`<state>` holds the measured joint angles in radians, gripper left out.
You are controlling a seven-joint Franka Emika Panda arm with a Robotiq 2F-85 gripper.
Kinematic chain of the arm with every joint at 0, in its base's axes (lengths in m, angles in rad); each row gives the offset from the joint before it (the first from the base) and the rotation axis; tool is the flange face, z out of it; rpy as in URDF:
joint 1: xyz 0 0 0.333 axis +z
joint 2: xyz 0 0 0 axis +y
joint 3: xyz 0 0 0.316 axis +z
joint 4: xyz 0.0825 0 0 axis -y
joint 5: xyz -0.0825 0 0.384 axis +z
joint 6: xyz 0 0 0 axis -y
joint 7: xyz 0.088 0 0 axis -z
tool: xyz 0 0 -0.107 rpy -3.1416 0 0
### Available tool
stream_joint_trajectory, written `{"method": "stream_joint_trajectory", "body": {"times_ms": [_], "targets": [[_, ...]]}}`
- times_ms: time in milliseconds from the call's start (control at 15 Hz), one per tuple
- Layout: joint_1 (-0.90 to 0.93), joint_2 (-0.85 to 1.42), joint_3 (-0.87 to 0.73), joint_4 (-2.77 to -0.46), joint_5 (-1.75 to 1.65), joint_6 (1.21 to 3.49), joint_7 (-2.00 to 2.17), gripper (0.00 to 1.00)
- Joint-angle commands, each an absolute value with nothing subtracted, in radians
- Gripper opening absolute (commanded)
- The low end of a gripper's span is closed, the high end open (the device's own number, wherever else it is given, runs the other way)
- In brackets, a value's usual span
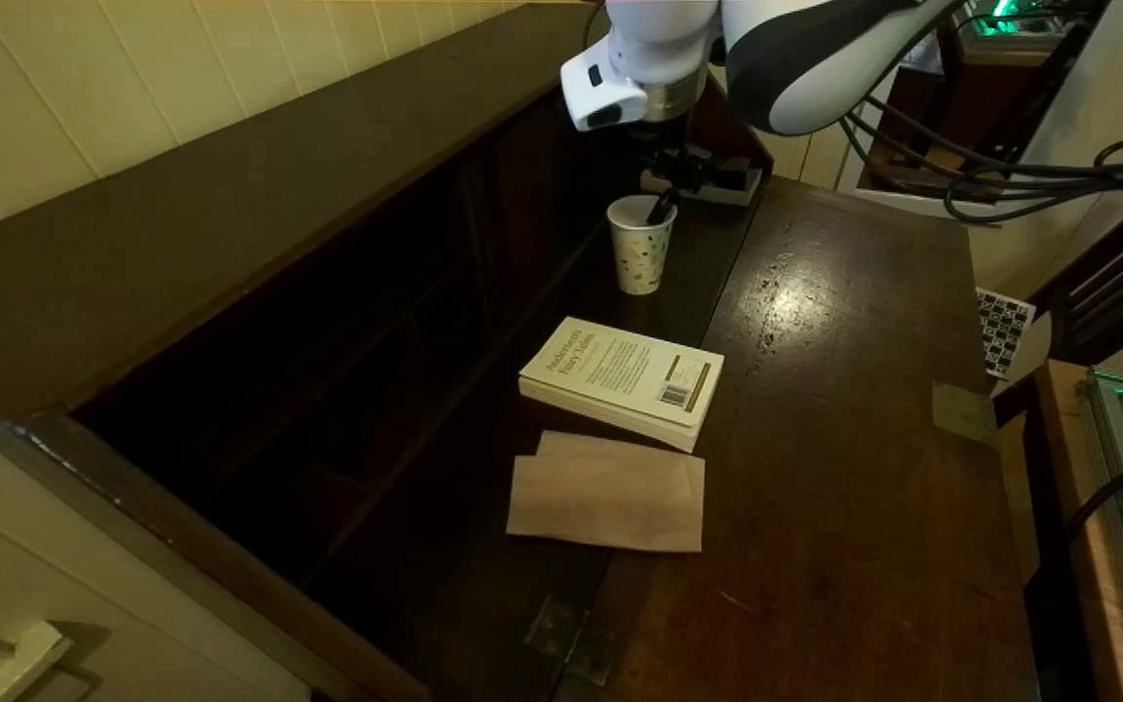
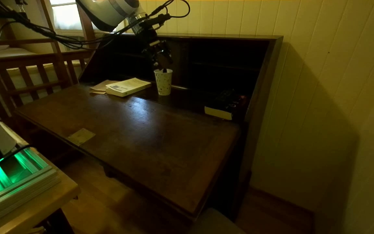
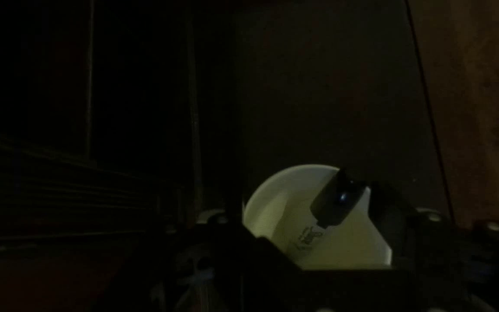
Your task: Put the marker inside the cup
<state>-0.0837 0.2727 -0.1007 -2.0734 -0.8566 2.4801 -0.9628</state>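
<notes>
The cup [image 1: 641, 261], white with small dark specks, stands upright on the dark desk in both exterior views. In the wrist view I look down into the cup [image 3: 271, 212], past printing on its inner bottom. The marker [image 3: 334, 206], dark and thick-looking, slants over the rim with its lower end inside the cup. Its upper part is lost against the dark right finger [image 3: 390, 216], and whether they touch I cannot tell. Directly above the cup is my gripper [image 2: 165, 61], its jaws spread wide to either side of the cup's mouth.
A white book [image 1: 620, 375] lies near the cup, with brown folded papers [image 1: 610, 502] beyond it. At the far end of the desk lies a thick black book [image 2: 226, 105]. The desk's dark shelf compartments [image 1: 376, 361] rise along the back, close beside the cup.
</notes>
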Motion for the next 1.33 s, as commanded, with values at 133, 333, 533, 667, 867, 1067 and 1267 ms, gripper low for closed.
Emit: {"method": "stream_joint_trajectory", "body": {"times_ms": [133, 333, 533, 667, 867, 1067, 1267], "targets": [[-0.085, 0.275, -0.087, -2.055, -0.868, 2.463, -0.944, 1.0], [-0.088, 0.264, -0.082, -2.062, -0.847, 2.472, -0.934, 1.0], [-0.096, 0.245, -0.068, -2.071, -0.77, 2.462, -0.905, 1.0], [-0.102, 0.23, -0.061, -2.077, -0.688, 2.459, -0.884, 1.0], [-0.104, 0.204, -0.064, -2.078, -0.56, 2.46, -0.833, 1.0], [-0.105, 0.175, -0.076, -2.071, -0.461, 2.442, -0.776, 1.0], [-0.112, 0.147, -0.088, -2.066, -0.401, 2.434, -0.69, 1.0]]}}
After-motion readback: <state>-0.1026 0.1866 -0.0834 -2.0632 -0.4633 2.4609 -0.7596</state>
